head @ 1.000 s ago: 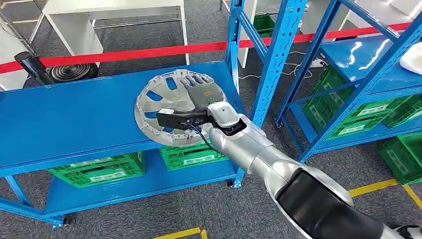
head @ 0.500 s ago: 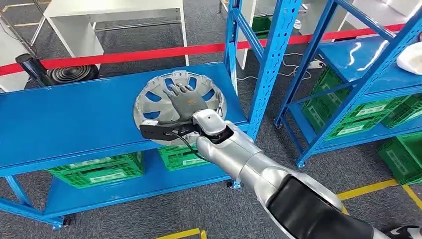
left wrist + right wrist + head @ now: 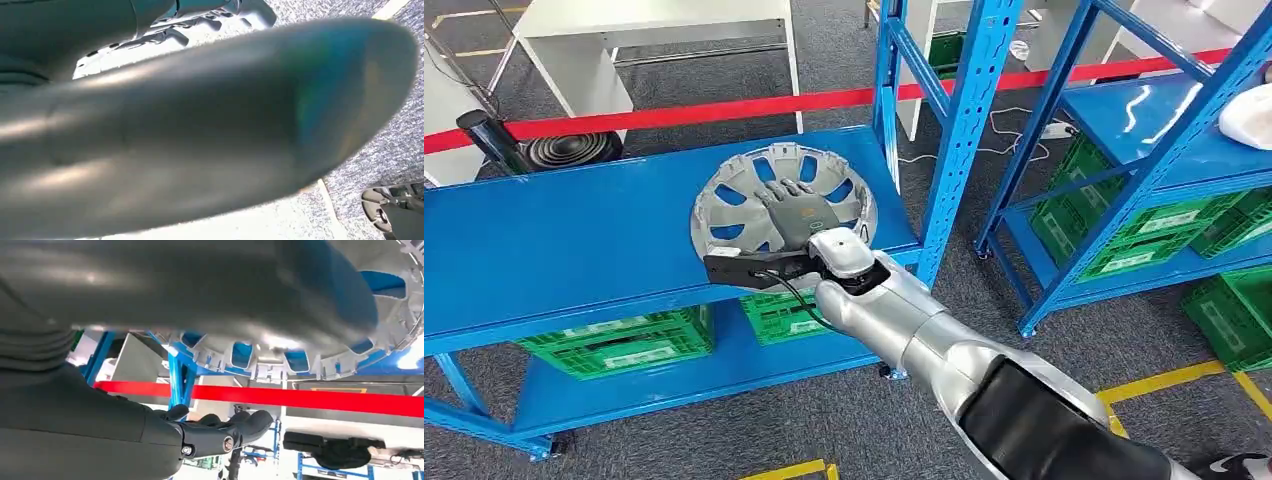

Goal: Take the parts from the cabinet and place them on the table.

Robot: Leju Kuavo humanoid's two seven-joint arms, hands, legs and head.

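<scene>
The right hand [image 3: 796, 212] rests flat, fingers spread, on the hubcap [image 3: 729, 205], gripping nothing. Since a second ago the hubcap has turned a little on the blue shelf [image 3: 554, 240] and the hand has slid toward its centre. Placement appears done; release follows. The left hand's state cannot be told.

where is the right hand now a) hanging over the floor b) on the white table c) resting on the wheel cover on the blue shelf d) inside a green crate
c: in the head view the right hand lies on the middle of the silver wheel cover, which sits at the front edge of the blue shelf.
</scene>
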